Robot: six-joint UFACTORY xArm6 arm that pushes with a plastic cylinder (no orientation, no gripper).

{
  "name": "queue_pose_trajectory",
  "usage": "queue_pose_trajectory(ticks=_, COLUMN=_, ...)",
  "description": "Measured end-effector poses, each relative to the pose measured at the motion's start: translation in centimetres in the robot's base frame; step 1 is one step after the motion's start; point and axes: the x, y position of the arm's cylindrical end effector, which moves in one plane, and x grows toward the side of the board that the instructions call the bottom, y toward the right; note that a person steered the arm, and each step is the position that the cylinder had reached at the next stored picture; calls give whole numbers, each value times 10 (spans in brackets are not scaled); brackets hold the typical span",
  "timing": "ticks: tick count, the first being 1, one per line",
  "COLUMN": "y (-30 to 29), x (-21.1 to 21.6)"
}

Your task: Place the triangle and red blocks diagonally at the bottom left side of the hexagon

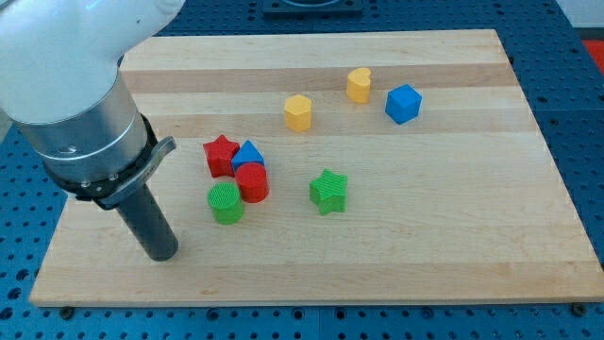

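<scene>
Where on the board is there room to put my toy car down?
The view's right and bottom stretch of the board, past the green star and below the blue cube, is bare. It's crowded where the red star, blue triangle, red cylinder and green cylinder huddle, near my tip.

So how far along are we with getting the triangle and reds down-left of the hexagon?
Looks nearly done: the blue triangle, red star and red cylinder sit clustered diagonally below-left of the yellow hexagon. In hand: nothing; my tip is apart, left of the green cylinder. Left: perhaps nudging the cluster closer.
</scene>
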Motion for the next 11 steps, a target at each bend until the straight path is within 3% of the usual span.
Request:
queue_pose_trajectory(ticks=2, y=100, x=-8)
queue_pose_trajectory(ticks=5, y=103, x=-75)
queue_pose_trajectory(ticks=11, y=102, x=-144)
